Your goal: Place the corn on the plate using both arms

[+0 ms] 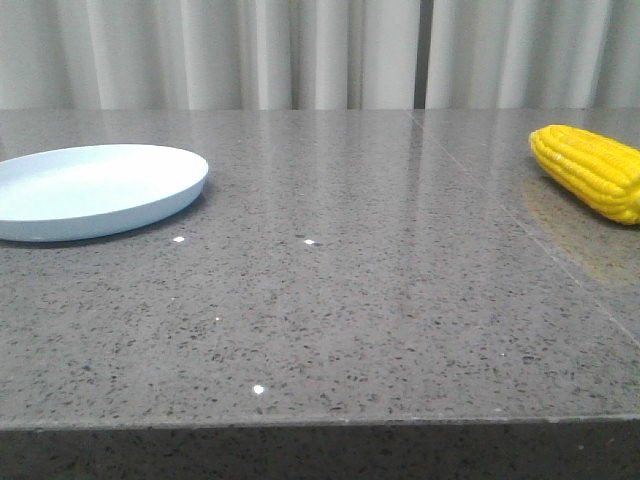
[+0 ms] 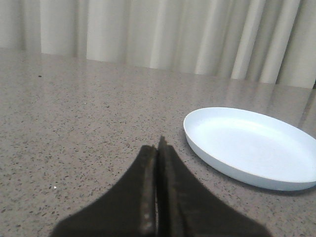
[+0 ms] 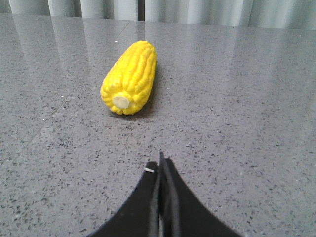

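The yellow corn (image 1: 592,170) lies on the grey table at the far right edge of the front view, partly cut off. In the right wrist view the corn (image 3: 130,76) lies with its pale stub end toward my right gripper (image 3: 161,165), which is shut and empty, a short way from it. The pale blue plate (image 1: 95,188) sits empty at the left of the table. In the left wrist view the plate (image 2: 252,144) lies just beside my left gripper (image 2: 158,148), which is shut and empty. Neither gripper shows in the front view.
The grey speckled stone table (image 1: 340,290) has a seam line running near the corn. White curtains (image 1: 320,50) hang behind the table's far edge. The table's front edge (image 1: 320,425) runs across the bottom of the front view.
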